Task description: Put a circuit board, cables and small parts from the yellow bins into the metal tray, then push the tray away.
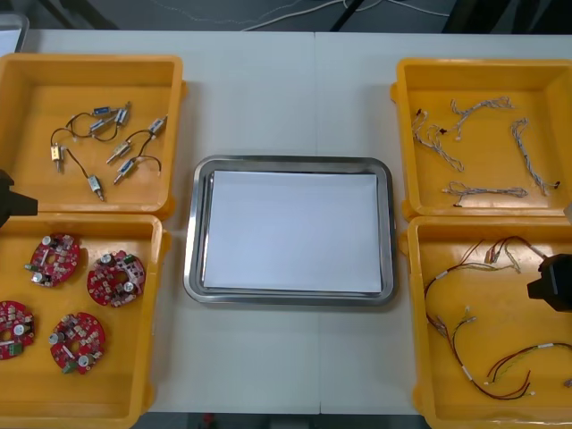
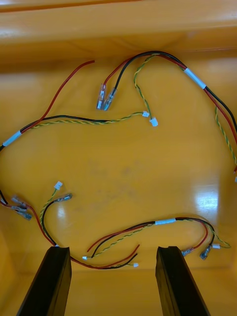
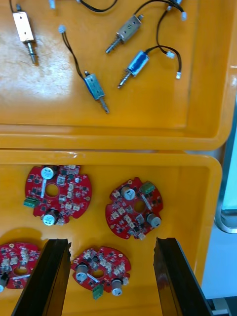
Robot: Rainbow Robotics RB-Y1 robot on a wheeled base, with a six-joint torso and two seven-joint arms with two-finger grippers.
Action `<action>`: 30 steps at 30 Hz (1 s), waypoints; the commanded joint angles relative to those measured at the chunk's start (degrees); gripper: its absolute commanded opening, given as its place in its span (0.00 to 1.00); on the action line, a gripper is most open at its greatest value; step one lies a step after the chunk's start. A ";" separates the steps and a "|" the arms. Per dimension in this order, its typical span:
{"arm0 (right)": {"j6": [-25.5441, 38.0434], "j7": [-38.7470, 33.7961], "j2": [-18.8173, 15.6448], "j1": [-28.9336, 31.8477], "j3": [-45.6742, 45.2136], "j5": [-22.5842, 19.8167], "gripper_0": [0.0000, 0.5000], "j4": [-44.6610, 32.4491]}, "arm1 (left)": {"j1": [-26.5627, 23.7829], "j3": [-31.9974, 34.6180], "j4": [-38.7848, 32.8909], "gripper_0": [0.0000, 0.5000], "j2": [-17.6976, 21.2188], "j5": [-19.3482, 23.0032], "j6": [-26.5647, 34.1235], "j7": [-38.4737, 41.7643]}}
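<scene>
The metal tray [image 1: 193,234], white inside, lies at the table's middle with nothing in it. My left gripper [image 3: 111,243] is open over the near left yellow bin [image 1: 134,357]. One of several round red circuit boards [image 3: 101,271] lies between its fingers, with others [image 3: 133,208] beyond. My right gripper [image 2: 113,249] is open over the near right yellow bin [image 1: 500,393]. A red and yellow cable [image 2: 148,229] lies between its fingers. In the front view the left gripper [image 1: 11,201] and the right gripper [image 1: 554,281] sit at the picture's edges.
The far left bin [image 1: 36,89] holds several small metal parts [image 1: 121,161] with black leads. The far right bin [image 1: 483,76] holds twisted blue and white cables [image 1: 527,152]. Bare table lies beyond the tray.
</scene>
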 commanded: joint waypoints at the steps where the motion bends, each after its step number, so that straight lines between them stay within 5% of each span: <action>1: 0.18 -5.80 0.44 1.76 0.62 0.66 1.00 -0.38 | 2.19 3.16 -2.58 1.00 2.12 2.95 0.33 -6.11; 19: -7.69 -28.65 0.35 7.38 0.62 -1.01 1.00 -0.38 | 23.02 9.14 -6.89 1.00 2.03 2.33 0.33 -12.70; 30: -11.91 -45.35 0.35 11.25 0.62 -0.48 1.00 -0.21 | 26.54 9.40 -6.80 1.00 -2.98 -3.56 -5.43 -14.72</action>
